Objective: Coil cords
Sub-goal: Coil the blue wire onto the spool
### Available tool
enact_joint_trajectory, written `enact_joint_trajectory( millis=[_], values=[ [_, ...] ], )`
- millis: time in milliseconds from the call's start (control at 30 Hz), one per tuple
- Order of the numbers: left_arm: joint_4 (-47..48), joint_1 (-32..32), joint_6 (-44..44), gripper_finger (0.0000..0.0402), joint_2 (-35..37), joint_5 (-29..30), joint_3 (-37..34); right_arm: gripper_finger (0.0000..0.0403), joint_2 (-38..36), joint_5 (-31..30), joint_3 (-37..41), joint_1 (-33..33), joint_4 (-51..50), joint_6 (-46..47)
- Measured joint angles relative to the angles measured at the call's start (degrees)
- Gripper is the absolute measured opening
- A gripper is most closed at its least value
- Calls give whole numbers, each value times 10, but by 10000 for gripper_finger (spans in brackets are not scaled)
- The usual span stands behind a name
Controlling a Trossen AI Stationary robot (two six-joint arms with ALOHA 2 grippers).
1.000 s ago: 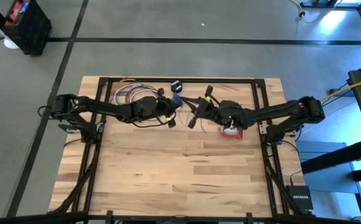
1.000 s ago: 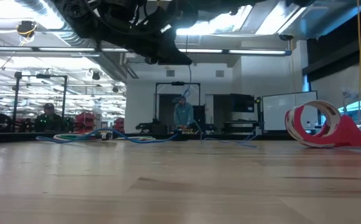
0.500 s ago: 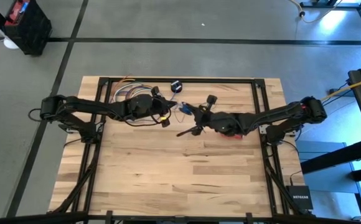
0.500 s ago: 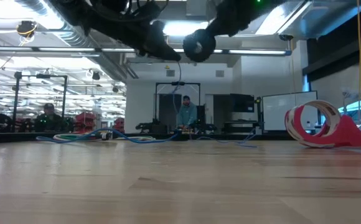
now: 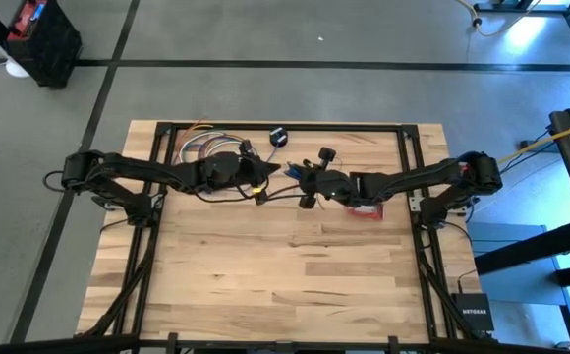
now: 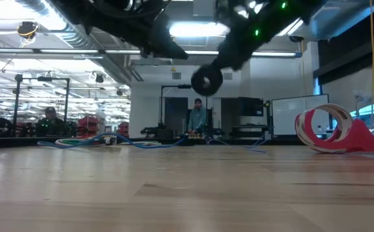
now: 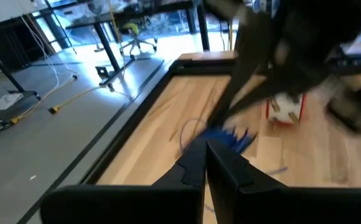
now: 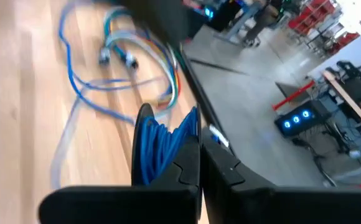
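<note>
A long thin blue cord lies in loose loops at the table's far left, near a small black puck by the far edge. Part of it is gathered into a small coil, held up between my two grippers over the table's far middle. My left gripper and my right gripper face each other there, both shut. A red tape dispenser lies on the wood under my right arm and also shows in the low view. My left gripper has the bunch of blue strands just beyond the ends of its shut fingers, coming nearly level from the table's left. The bunch hangs clear of the wood. My right gripper has several looped blue strands at the ends of its shut fingers, coming from the table's right and slanting slightly down. The coil is clear of the table, and slack cord trails from it to the loops on the wood.
Black frame rails run along the table's far edge and sides. The near half of the wooden top lies bare. A person stands in the room beyond the table.
My right gripper has come down toward the table and tipped from a steep slant to nearly level, staying by my left gripper. In the low view it has dropped into the picture from above. My left gripper has drawn back a little toward the table's left edge.
</note>
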State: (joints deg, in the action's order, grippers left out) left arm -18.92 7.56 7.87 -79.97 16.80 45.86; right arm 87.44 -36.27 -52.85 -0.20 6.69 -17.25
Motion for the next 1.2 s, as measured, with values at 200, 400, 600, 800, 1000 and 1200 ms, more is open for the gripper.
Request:
enact_joint_trajectory(
  millis=[200, 400, 600, 800, 1000, 1200],
  values=[
    [-16, -1, -32, 5, 1, -3, 1, 3, 25, 5, 1, -22, 20, 6],
    [38, -1, -46, 6, 1, -31, 1, 3, 33, 8, 0, -30, 43, 1],
    [75, 7, -40, 54, 1, -31, 1, 3, 27, 13, 0, -28, 51, -7],
    [77, 2, 42, 116, -3, -33, 1, 3, 27, 58, 0, -28, 76, 3],
    [78, -5, 122, 129, -7, -32, 1, 3, 27, 83, 0, -28, 73, 5],
    [79, -5, 164, 129, -13, -37, 1, 3, 27, 112, 0, -28, 90, 5]
  ],
)
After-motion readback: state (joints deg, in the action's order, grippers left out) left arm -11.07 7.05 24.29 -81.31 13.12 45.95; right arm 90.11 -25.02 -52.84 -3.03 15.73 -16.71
